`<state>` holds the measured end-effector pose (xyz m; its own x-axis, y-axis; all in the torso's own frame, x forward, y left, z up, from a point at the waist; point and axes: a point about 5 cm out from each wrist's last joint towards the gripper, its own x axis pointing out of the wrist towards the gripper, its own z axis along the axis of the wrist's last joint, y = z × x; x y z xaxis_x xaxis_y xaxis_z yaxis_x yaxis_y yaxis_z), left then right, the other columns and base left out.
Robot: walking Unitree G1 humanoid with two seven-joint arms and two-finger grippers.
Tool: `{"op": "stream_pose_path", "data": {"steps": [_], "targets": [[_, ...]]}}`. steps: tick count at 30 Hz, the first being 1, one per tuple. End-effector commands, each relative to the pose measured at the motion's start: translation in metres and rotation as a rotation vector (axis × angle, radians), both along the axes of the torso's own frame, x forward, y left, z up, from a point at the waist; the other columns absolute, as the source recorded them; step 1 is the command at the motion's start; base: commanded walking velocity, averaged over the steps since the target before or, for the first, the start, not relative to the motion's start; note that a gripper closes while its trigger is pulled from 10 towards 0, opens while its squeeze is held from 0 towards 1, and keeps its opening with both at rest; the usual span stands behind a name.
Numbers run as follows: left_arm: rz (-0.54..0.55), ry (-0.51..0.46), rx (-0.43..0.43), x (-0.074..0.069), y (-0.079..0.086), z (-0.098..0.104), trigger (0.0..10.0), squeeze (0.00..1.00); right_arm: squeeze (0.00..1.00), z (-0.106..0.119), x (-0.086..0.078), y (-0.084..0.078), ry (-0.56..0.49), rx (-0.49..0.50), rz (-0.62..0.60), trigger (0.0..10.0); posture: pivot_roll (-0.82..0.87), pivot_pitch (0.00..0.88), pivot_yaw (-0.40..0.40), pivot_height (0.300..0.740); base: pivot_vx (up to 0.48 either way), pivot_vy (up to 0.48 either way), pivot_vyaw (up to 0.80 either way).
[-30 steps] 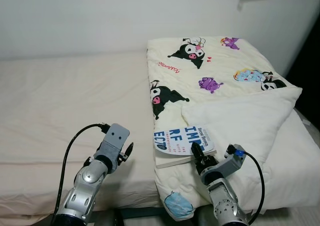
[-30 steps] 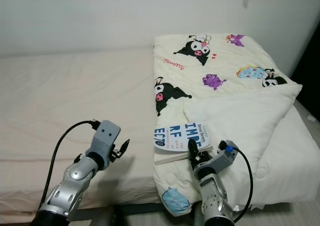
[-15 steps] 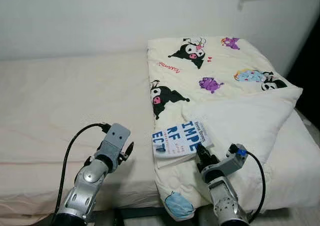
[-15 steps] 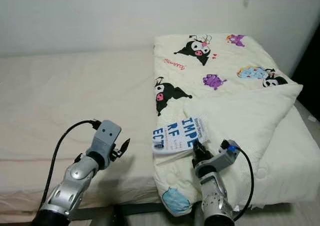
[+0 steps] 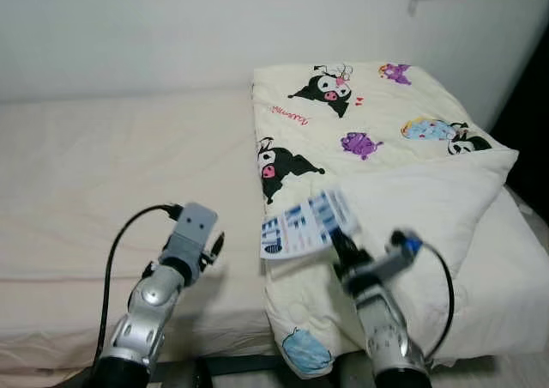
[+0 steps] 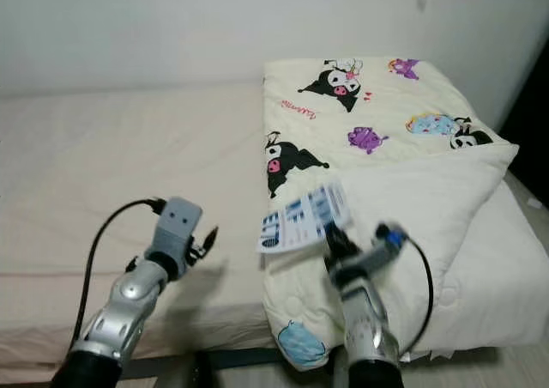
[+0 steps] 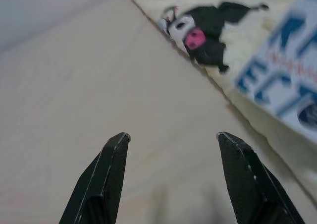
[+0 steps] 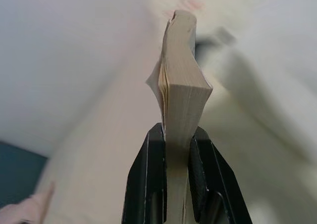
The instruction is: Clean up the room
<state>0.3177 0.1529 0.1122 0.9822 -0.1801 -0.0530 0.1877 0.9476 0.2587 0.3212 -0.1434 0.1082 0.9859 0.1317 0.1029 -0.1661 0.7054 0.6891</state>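
Head views: right gripper [image 5: 336,240] lifting the white paperback book with blue lettering [image 5: 304,224] clear of the cream cartoon-print quilt [image 5: 369,139] on the beige bed [image 5: 103,173]. Pinched near one edge, so liable to swing or slip. Left wrist view: left gripper [image 7: 171,177] spread wide, empty. Right wrist view: jaws clamped on the book's page block

Head stereo pair looks forward and down over the bed [image 5: 103,165], both eyes sharing the quilt [image 6: 377,122] at 1 o'clock, while each wrist camera sights closely along its own fingers, the right's onto the book [image 8: 181,90].
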Motion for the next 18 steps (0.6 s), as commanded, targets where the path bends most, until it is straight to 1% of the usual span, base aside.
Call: {"op": "stream_pose_path", "data": {"steps": [1, 3, 4, 5, 6, 7, 8, 9, 10, 11, 12, 13, 15, 16, 17, 18], "targets": [[0.115, 0.040, -0.109, 0.003, 0.012, -0.005, 10.0, 0.00, 0.00, 0.021, 0.004, 0.008, -0.084, -0.063, 0.030, 0.0, 0.00, 0.031, 0.013, 0.559, 0.000, 0.000, 0.00], [0.115, 0.040, -0.109, 0.003, 0.012, -0.005, 10.0, 0.00, 0.00, 0.021, 0.004, 0.008, -0.084, -0.063, 0.030, 0.0, 0.00, 0.031, 0.013, 0.559, 0.000, 0.000, 0.00], [0.172, 0.045, -0.167, 0.005, 0.017, -0.004, 10.0, 0.00, 0.00, 0.030, 0.006, 0.009, -0.118, -0.116, 0.019, 0.0, 0.00, 0.031, 0.013, 0.559, 0.000, 0.000, 0.00], [0.172, 0.045, -0.167, 0.005, 0.017, -0.004, 10.0, 0.00, 0.00, 0.030, 0.006, 0.009, -0.118, -0.116, 0.019, 0.0, 0.00, 0.031, 0.013, 0.559, 0.000, 0.000, 0.00], [0.231, 0.036, -0.200, 0.006, 0.024, -0.003, 10.0, 0.00, 0.00, 0.038, 0.009, 0.007, -0.138, -0.201, -0.019, 0.0, 0.00, 0.031, 0.013, 0.559, 0.000, 0.000, 0.00], [0.270, 0.027, -0.211, 0.007, 0.029, -0.002, 10.0, 0.00, 0.00, 0.043, 0.011, 0.004, -0.148, -0.274, -0.051, 0.4, -0.01, 0.024, 0.007, 0.559, 0.000, 0.000, 0.00], [0.302, 0.011, -0.206, 0.007, 0.035, 0.000, 10.0, 0.00, 0.00, 0.043, 0.012, 0.001, -0.145, -0.342, -0.077, 1.1, -0.01, 0.024, 0.007, 0.559, 0.000, 0.000, 0.00], [0.302, 0.011, -0.206, 0.007, 0.035, 0.000, 10.0, 0.00, 0.00, 0.043, 0.012, 0.001, -0.145, -0.342, -0.077, 1.1, -0.01, 0.024, 0.007, 0.559, 0.000, 0.000, 0.00], [0.331, 0.004, -0.219, 0.006, 0.041, 0.000, 10.0, 0.00, 0.00, 0.042, 0.012, -0.001, -0.145, -0.397, -0.087, 4.3, -0.02, 0.015, 0.001, 0.559, 0.000, 0.000, 0.00], [0.331, 0.004, -0.219, 0.006, 0.041, 0.000, 10.0, 0.00, 0.00, 0.042, 0.012, -0.001, -0.145, -0.397, -0.087, 4.3, -0.02, 0.015, 0.001, 0.559, 0.000, 0.000, 0.00], [0.340, 0.014, -0.251, 0.006, 0.043, -0.001, 10.0, 0.00, 0.00, 0.040, 0.011, -0.002, -0.138, -0.438, -0.086, 9.3, -0.02, 0.012, -0.005, 0.559, 0.000, 0.000, 0.00], [0.333, 0.025, -0.266, 0.005, 0.041, -0.002, 10.0, 0.00, 0.00, 0.036, 0.009, -0.001, -0.131, -0.503, -0.073, 10.0, -0.02, 0.012, -0.005, 0.559, 0.000, 0.000, 0.00], [0.298, 0.028, -0.285, 0.005, 0.034, 0.000, 10.0, 0.00, 0.00, 0.033, 0.006, 0.002, -0.125, -0.585, -0.045, 10.0, -0.02, 0.006, -0.010, 0.559, 0.000, 0.000, 0.00], [0.286, 0.021, -0.287, 0.005, 0.031, 0.001, 10.0, 0.00, 0.00, 0.033, 0.005, 0.003, -0.131, -0.606, -0.035, 10.0, -0.02, 0.006, -0.010, 0.559, 0.000, 0.000, 0.00], [0.286, 0.021, -0.287, 0.005, 0.031, 0.001, 10.0, 0.00, 0.00, 0.033, 0.005, 0.003, -0.131, -0.606, -0.035, 10.0, -0.02, 0.006, -0.010, 0.559, 0.000, 0.000, 0.00], [0.284, 0.012, -0.297, 0.005, 0.028, 0.003, 10.0, 0.00, 0.00, 0.035, 0.004, 0.005, -0.154, -0.634, -0.031, 10.0, -0.02, 0.006, -0.010, 0.559, 0.000, 0.000, 0.00]]}}
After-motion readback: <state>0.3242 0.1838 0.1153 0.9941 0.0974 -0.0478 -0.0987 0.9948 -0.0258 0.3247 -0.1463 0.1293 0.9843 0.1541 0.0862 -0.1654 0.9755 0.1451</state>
